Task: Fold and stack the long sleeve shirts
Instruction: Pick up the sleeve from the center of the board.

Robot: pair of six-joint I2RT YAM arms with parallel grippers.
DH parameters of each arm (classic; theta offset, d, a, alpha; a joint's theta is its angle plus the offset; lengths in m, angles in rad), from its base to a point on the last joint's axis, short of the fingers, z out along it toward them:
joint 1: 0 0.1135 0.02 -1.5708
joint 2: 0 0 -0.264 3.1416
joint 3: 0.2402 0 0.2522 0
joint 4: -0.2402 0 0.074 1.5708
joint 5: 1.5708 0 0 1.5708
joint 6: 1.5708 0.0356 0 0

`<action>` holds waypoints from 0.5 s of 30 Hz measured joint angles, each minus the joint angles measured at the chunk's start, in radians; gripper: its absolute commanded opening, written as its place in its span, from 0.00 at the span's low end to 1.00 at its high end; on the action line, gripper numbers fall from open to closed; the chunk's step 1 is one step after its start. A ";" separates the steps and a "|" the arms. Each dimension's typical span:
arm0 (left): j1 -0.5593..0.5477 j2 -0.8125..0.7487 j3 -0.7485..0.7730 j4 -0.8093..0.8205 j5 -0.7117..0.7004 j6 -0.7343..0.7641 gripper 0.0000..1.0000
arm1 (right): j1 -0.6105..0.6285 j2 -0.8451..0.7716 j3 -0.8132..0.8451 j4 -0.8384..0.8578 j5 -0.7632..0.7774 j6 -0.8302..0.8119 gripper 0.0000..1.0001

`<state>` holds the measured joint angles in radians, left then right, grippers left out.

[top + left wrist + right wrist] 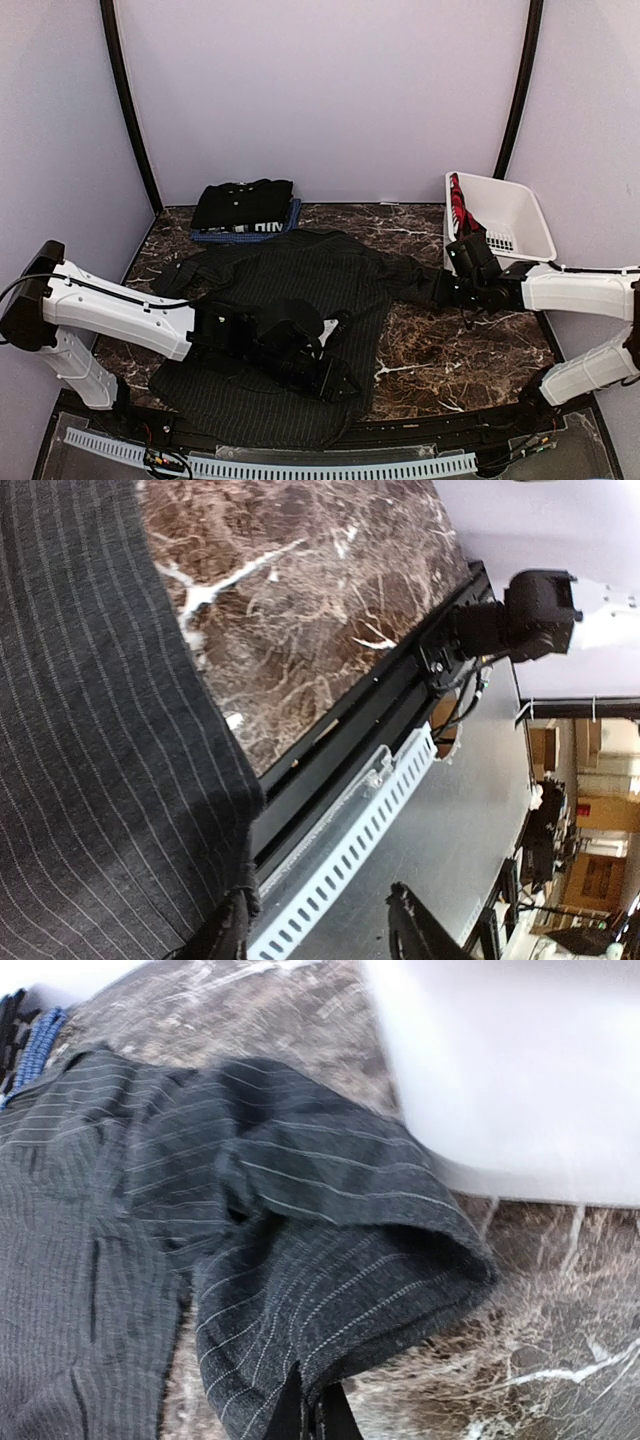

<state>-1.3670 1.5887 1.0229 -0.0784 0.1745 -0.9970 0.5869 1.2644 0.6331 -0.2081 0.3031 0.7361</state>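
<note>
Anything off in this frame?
Black pinstriped cloth shirt overhangs the marble table's near edge, hem draped across the black rail. Its sleeve is bunched beside the white plastic basket.

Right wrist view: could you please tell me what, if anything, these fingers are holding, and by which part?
The right gripper holds the pinstriped shirt by its sleeve end, fingers pinched on the cuff edge.

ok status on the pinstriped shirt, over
Jaws: left gripper open at pinstriped shirt near hem, right gripper shut on its sleeve end. Two folded shirts stacked at back. Close beside that sleeve: white basket.
</note>
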 measured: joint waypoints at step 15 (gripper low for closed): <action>-0.005 0.275 0.048 0.002 0.187 0.023 0.28 | 0.260 0.201 0.348 -0.092 0.166 -0.140 0.00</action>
<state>-1.3716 1.8641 1.0706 -0.0765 0.3611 -0.9737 0.8471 1.4654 0.9810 -0.3000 0.4694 0.5961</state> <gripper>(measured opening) 0.242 0.006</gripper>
